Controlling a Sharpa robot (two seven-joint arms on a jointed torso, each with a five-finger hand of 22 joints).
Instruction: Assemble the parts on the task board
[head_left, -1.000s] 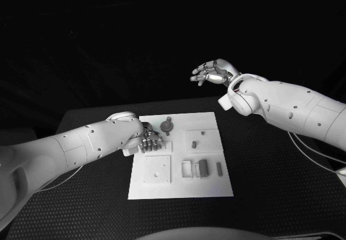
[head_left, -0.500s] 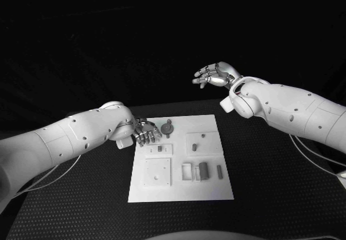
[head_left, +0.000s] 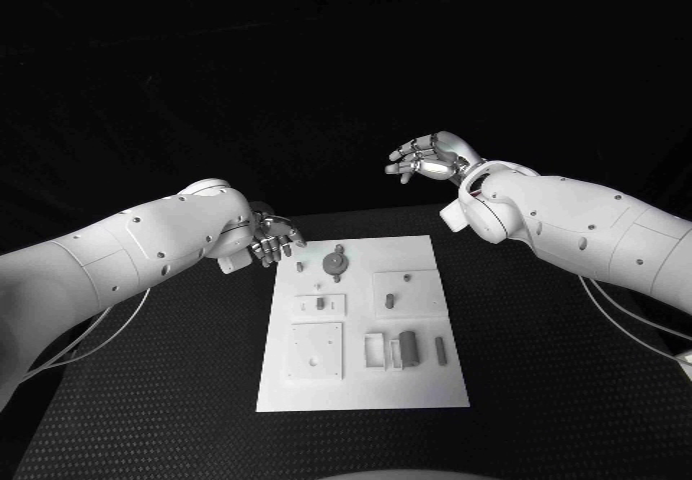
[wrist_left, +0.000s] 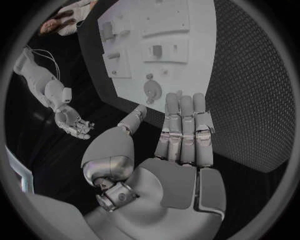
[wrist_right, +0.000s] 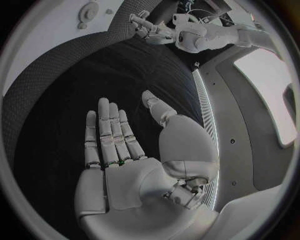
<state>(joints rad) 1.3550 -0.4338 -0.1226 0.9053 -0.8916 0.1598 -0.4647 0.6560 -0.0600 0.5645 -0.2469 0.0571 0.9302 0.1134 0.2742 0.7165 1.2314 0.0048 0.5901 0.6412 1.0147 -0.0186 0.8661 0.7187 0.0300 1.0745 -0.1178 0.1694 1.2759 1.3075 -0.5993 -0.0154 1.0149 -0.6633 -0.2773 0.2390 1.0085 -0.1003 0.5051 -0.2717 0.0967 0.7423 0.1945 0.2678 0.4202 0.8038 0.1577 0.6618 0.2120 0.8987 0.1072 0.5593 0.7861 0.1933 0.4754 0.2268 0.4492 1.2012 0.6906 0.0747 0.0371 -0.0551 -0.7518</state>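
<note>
The white task board (head_left: 361, 385) lies in the middle of the black table. Grey parts sit on it: a round disc part (head_left: 335, 262) at the far end, a small upright piece (head_left: 320, 302) in a square block, and dark bars (head_left: 408, 348) near the right edge. My left hand (head_left: 271, 240) hovers off the board's far left corner, fingers straight and apart, holding nothing. My right hand (head_left: 426, 157) is raised high beyond the table's far edge, also open and empty. The left wrist view shows the flat left hand (wrist_left: 181, 150) over the mat beside the board (wrist_left: 194, 75) and disc (wrist_left: 152, 90).
A square plate (head_left: 317, 350) and a recessed block (head_left: 404, 283) take up the board's left side. Black textured mat (head_left: 548, 330) surrounds the board on all sides. In the right wrist view the open right hand (wrist_right: 119, 150) hangs beyond the mat's edge, far from the board (wrist_right: 50, 25).
My left hand moved from over the board's left side and drew back to its far left corner, empty. The right hand held still and stayed open.
</note>
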